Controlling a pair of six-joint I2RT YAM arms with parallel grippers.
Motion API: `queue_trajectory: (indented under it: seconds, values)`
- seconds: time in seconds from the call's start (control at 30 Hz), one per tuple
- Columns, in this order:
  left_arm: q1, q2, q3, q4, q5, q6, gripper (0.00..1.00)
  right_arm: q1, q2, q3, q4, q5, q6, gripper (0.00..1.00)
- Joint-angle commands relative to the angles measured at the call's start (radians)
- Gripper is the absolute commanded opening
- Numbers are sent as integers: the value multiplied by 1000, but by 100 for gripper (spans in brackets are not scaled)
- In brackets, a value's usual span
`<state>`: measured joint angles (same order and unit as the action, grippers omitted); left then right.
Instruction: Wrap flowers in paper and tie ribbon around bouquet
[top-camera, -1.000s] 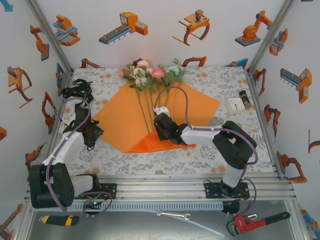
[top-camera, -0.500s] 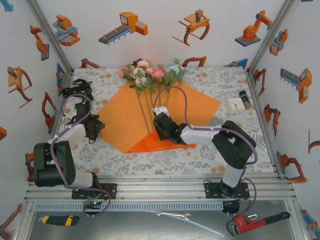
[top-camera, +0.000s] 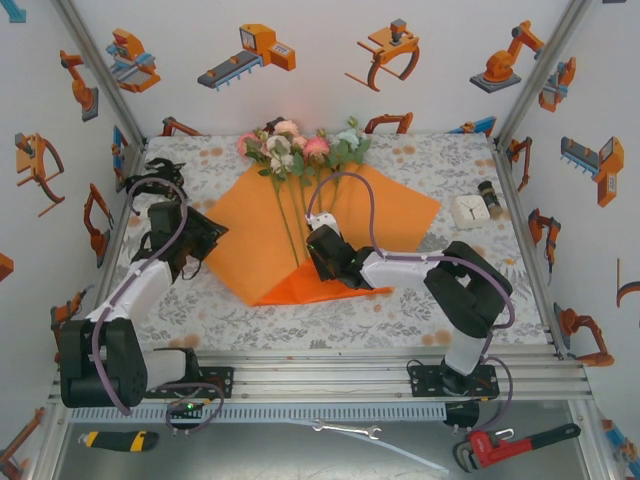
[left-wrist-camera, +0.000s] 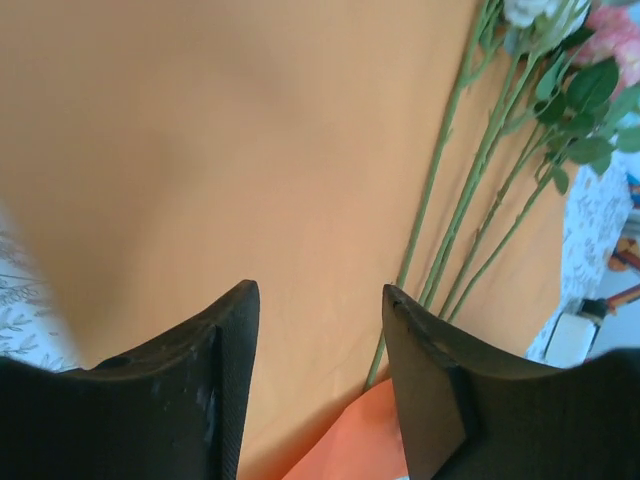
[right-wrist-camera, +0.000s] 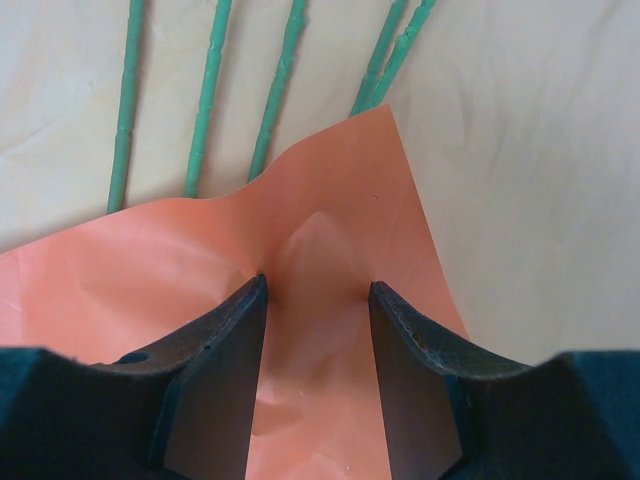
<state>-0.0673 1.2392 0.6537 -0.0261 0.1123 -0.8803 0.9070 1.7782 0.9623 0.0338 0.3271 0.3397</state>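
As right tool (right-wrist-camera: 318, 287) rests on paper (right-wrist-camera: 335, 185), left tool (left-wrist-camera: 320, 292) hovers

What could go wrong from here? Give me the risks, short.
1. The right gripper presses on the folded flap of the paper, which puckers between its fingertips. Dragging may crease or tear it.
2. The stems of the flowers lie fanned and loose, their ends tucked under the flap. Folding a side over could roll them out.
3. The left gripper hangs open over flat paper. Pinching it might catch the tablecloth too.
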Motion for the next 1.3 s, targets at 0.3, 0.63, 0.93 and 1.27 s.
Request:
queue_trajectory:
  seconds: [0.3, 0.63, 0.93, 1.27]
  values:
    - [-12, 17, 6, -275, -448, 151, 64, 6, -20, 19, -36, 9, 21, 44]
    - [58, 209, 44, -176, -254, 155, 68, 6, -21, 20, -38, 9, 25, 44]
    - [49, 242, 22, 38, 13, 53, 62, 6, -28, 15, -43, 13, 28, 44]
    - [-17, 83, -35, 32, 27, -67, 61, 6, -30, 10, -44, 15, 39, 44]
